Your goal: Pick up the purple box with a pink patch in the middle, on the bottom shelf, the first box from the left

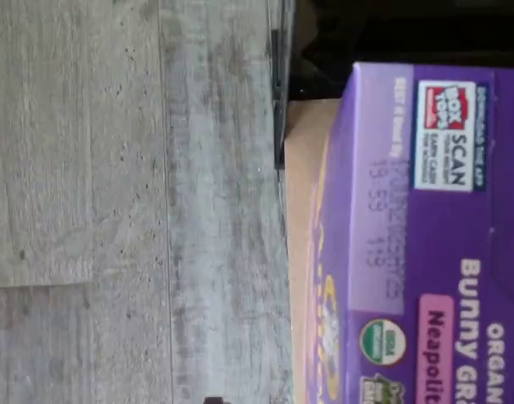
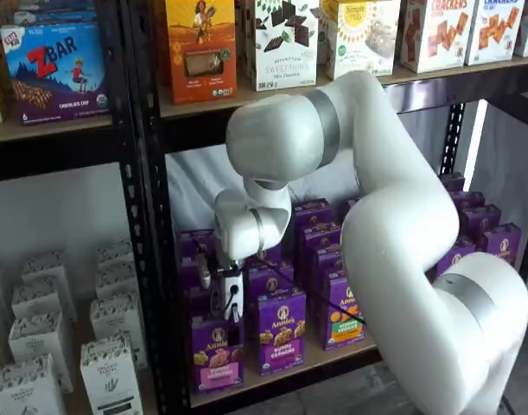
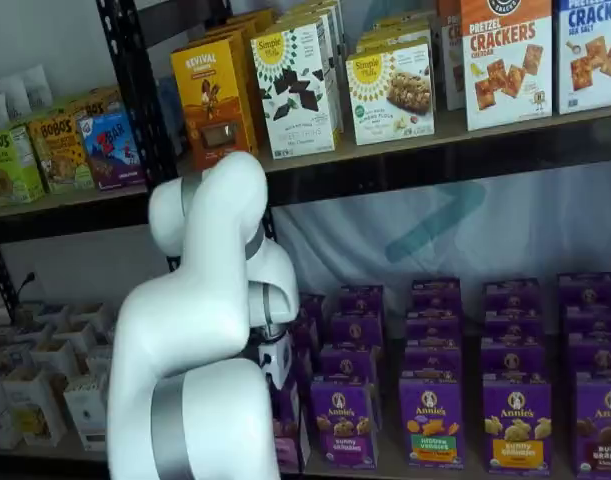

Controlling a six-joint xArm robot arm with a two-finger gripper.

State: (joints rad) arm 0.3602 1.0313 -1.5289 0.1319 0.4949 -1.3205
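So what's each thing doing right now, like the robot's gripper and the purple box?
gripper: hanging just above the purple box, holding nothing
purple box: upright on the bottom shelf, not picked up yet
bottom shelf: rows of purple boxes standing upright
arm: bent down towards the shelf

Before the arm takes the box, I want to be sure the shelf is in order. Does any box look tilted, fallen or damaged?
Nothing stands out. On the bottom shelf the purple box and the cartons beside it stand upright in rows, facing front. The gripper hangs just above it. The arm hides part of the rows behind.
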